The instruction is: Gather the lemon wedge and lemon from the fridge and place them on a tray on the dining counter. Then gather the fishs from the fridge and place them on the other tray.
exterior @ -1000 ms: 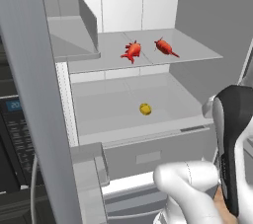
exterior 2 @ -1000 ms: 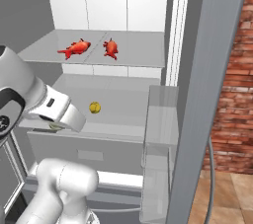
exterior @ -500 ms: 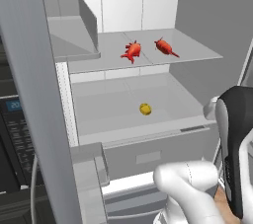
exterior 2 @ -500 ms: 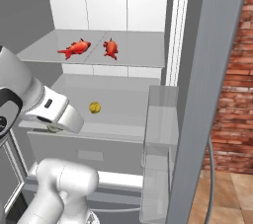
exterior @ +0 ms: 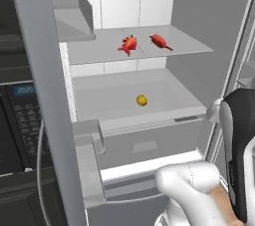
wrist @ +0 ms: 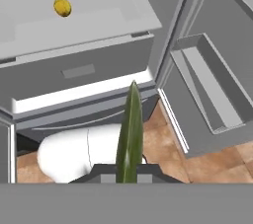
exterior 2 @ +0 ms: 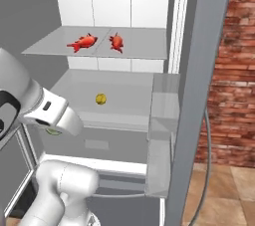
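Note:
The fridge (exterior: 164, 85) stands open in front of me. My gripper (wrist: 129, 169) is shut on the lemon wedge (wrist: 130, 134), a thin yellow-green slice that points up between the fingers. The wedge (exterior 2: 53, 131) hangs under my hand, in front of the drawer at the left. The lemon (exterior: 142, 100) (exterior 2: 101, 99) (wrist: 62, 7) lies on the lower shelf. Two red-orange fish (exterior: 128, 44) (exterior: 160, 41) rest on the shelf above it, also (exterior 2: 83, 42) (exterior 2: 117, 42). The trays and the dining counter are out of view.
Open fridge doors flank me, with door bins on the left (exterior: 87, 140) and on the right (exterior 2: 162, 135). A dark microwave cabinet (exterior: 20, 115) is at far left, a brick wall (exterior 2: 234, 80) at right. A closed drawer (wrist: 79, 72) sits under the lemon's shelf.
My hand with the wedge has drifted slightly back from the shelf. The lemon and the fish have not moved.

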You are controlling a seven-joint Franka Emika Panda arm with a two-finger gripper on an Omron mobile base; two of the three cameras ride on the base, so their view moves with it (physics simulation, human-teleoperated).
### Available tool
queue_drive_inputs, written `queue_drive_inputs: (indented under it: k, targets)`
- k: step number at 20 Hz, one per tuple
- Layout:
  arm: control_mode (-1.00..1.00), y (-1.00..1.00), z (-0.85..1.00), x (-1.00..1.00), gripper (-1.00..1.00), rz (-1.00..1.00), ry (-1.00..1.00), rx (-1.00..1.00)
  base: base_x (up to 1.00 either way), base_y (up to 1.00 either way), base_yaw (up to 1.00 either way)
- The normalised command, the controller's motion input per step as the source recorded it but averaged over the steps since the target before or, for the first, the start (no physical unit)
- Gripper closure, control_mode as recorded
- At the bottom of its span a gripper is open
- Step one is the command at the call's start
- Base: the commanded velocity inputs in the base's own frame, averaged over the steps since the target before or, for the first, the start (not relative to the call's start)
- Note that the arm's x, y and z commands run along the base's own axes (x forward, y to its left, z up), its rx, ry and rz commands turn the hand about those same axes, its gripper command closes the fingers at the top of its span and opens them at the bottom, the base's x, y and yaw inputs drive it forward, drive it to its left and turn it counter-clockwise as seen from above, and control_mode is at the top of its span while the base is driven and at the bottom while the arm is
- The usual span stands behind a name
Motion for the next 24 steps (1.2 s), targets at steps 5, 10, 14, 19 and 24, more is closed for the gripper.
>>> queue_drive_inputs:
  k: [5,10,14,19,24]
  targets:
    - [1.00,0.00,0.00,0.00,1.00,0.00,0.00,0.00,-0.69,0.08,0.05]
    - [1.00,0.00,0.00,0.00,1.00,0.00,0.00,0.00,-0.73,0.11,0.15]
    - [1.00,0.00,0.00,0.00,1.00,0.00,0.00,0.00,-0.70,0.15,0.25]
    - [1.00,0.00,0.00,0.00,1.00,0.00,0.00,0.00,-0.72,0.25,0.32]
    - [1.00,0.00,0.00,0.00,1.00,0.00,0.00,0.00,-0.73,0.33,0.36]
